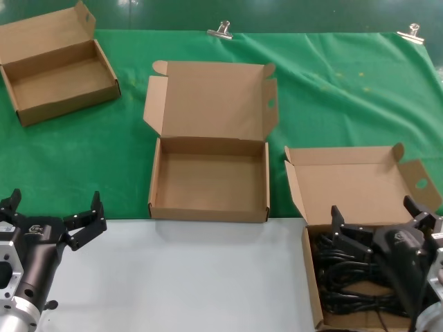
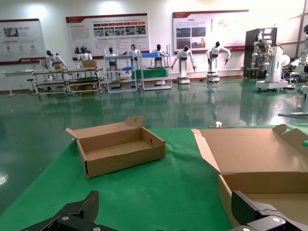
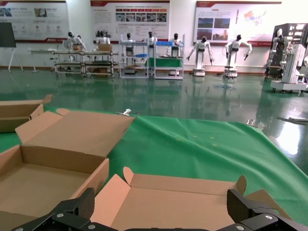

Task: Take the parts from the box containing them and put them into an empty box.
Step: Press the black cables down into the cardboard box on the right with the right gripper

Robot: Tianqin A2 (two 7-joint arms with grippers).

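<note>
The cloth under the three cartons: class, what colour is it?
Plain green cloth, seen best in the head view.

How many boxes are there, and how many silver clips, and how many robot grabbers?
Cardboard boxes: 3, the far left box, the middle box, the box with black cables
Silver clips: 2, and
Robot grippers: 2, left gripper, right gripper
Total: 7

You are not getting any readable text here. Wall posters (image 2: 107,30) are hanging at the back of the hall, but their print is showing too small to make out. The cardboard boxes (image 1: 210,181) are showing plain brown faces, bearing no labels, brands or numbers.
</note>
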